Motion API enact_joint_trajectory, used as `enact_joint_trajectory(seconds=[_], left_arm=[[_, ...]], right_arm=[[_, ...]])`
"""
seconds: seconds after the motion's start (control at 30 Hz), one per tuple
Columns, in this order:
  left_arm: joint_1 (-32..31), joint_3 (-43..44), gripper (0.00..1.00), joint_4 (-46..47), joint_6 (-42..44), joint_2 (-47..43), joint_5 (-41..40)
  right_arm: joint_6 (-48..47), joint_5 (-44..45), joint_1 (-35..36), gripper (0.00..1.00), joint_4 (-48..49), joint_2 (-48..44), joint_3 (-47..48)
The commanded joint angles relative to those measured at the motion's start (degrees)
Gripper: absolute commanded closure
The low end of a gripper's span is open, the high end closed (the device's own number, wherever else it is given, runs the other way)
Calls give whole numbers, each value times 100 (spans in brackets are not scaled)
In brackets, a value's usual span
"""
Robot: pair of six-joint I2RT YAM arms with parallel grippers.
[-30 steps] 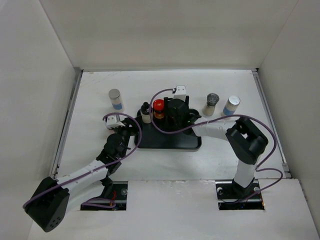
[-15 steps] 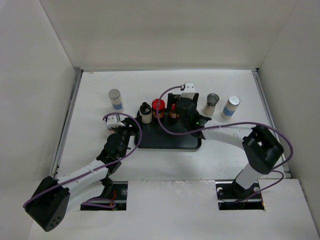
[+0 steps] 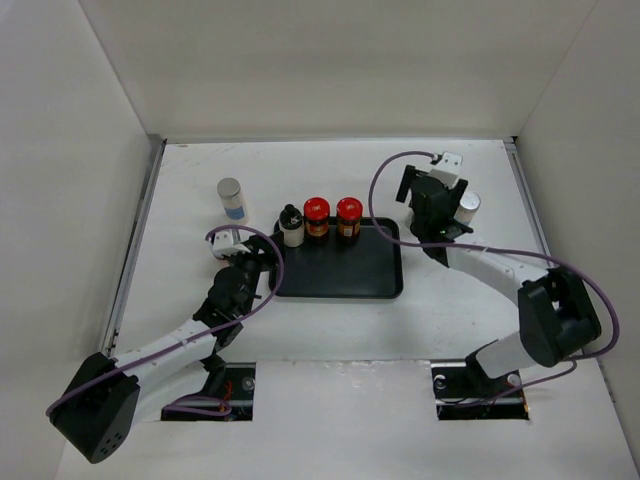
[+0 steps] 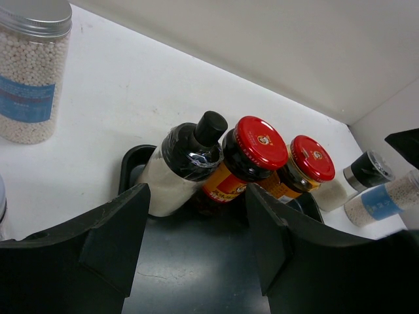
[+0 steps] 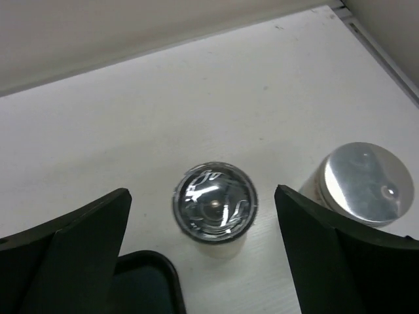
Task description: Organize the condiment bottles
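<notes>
On the far edge of the black tray (image 3: 340,272) stand a white bottle with a black cap (image 3: 291,227) and two red-lidded jars (image 3: 317,217) (image 3: 349,217). My left gripper (image 3: 252,264) is open and empty at the tray's left edge; its wrist view shows the same three (image 4: 183,167) (image 4: 260,142) (image 4: 316,158) beyond my gripper (image 4: 196,242). My right gripper (image 3: 428,212) is open above the grey-lidded jar (image 5: 215,201), jaws either side (image 5: 201,196). A silver-capped bottle (image 5: 360,183) stands right of it. Another silver-capped bottle (image 3: 231,199) stands far left. No white-lidded jar shows.
White walls close in the table on the left, back and right. The tray's corner (image 5: 141,284) lies just near-left of the grey-lidded jar. The silver-capped bottle (image 3: 466,207) stands close beside my right gripper.
My right gripper has let go of the second red-lidded jar on the tray and swung right to above the grey-lidded jar. The left arm has not moved.
</notes>
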Motion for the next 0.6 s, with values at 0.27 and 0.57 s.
enact_joint_trajectory(seconds=[0.27, 0.57], left_arm=[[28, 0, 41, 308, -52, 28, 46], [3, 9, 41, 299, -61, 20, 64]], right_arm=[[189, -792, -674, 0, -478, 570, 663], [321, -1136, -674, 14, -443, 966, 760]])
